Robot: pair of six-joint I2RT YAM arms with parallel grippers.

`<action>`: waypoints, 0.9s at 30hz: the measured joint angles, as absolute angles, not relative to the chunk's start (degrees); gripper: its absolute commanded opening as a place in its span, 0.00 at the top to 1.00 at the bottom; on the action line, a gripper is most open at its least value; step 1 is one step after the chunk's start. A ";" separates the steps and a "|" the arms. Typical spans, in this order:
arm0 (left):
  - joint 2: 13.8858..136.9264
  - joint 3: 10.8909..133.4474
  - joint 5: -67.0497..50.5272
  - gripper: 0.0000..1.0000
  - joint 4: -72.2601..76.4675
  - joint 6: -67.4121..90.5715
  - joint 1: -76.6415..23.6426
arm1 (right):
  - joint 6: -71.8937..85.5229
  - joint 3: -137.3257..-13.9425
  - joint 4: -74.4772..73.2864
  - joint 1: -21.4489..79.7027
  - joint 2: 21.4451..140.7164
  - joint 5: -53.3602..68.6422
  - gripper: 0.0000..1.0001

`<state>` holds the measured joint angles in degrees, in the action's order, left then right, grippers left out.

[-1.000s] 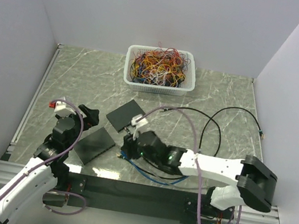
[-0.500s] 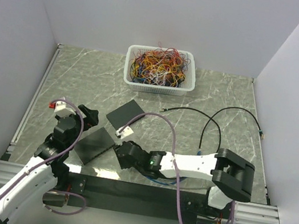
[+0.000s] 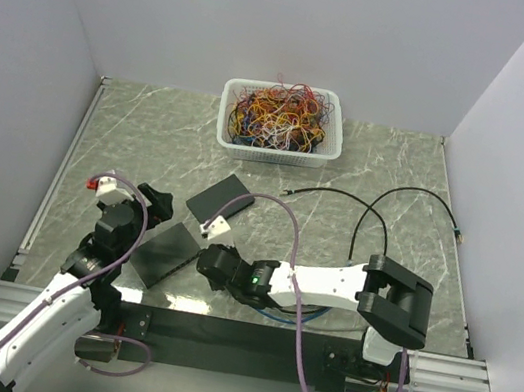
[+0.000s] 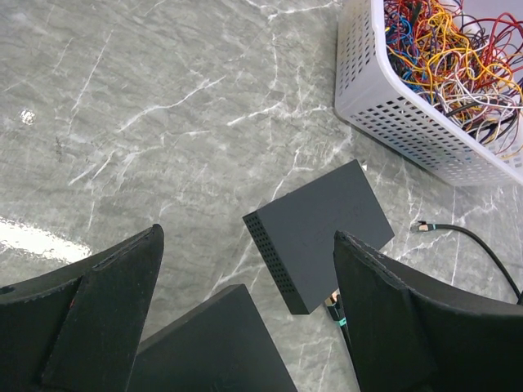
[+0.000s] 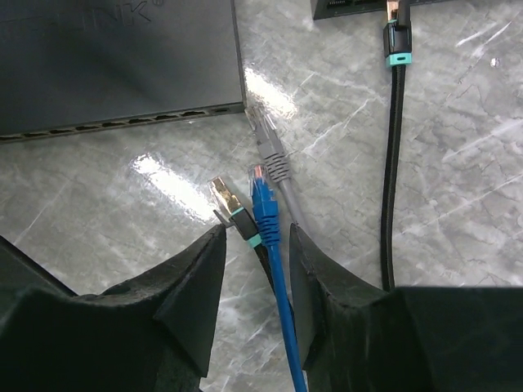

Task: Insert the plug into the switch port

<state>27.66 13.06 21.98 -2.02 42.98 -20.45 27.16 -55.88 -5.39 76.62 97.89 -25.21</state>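
Two flat black switches lie left of centre, one farther back (image 3: 221, 199) and one nearer (image 3: 166, 252). In the right wrist view the nearer switch (image 5: 114, 65) fills the top left, its slotted front edge facing three loose plugs: grey (image 5: 265, 143), blue (image 5: 263, 200), and black with a gold tip (image 5: 230, 206). My right gripper (image 5: 257, 245) is low over the table, jaws partly open, with the blue and black cables running between them. A black cable's plug (image 5: 396, 41) sits in the farther switch (image 5: 359, 6). My left gripper (image 4: 245, 245) hovers wide open to the left of both switches.
A white basket (image 3: 280, 120) full of tangled coloured wires stands at the back. A long black cable (image 3: 381, 212) loops across the right half of the table. White walls enclose the table on three sides.
The right arm has moved down toward the nearer switch, and its jaws have narrowed around the loose cables. The left arm has stayed where it was.
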 measured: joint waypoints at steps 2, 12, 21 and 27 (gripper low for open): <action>27.77 13.06 21.98 0.09 -2.02 42.98 -20.45 | 27.49 -55.75 -5.34 76.62 97.89 -25.23 0.59; 27.99 13.06 21.98 0.09 -2.02 42.98 -20.45 | 28.97 -53.52 -4.93 76.44 98.35 -24.32 0.63; 28.03 13.06 21.98 0.09 -2.02 43.03 -20.45 | 30.04 -52.05 -4.03 76.29 98.85 -23.59 0.78; 28.03 13.06 21.98 0.09 -2.02 43.20 -20.45 | 30.15 -51.96 -4.01 76.23 98.70 -23.68 0.85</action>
<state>28.03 13.06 21.98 -2.02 43.20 -20.45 30.15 -51.96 -4.01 76.23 98.70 -23.68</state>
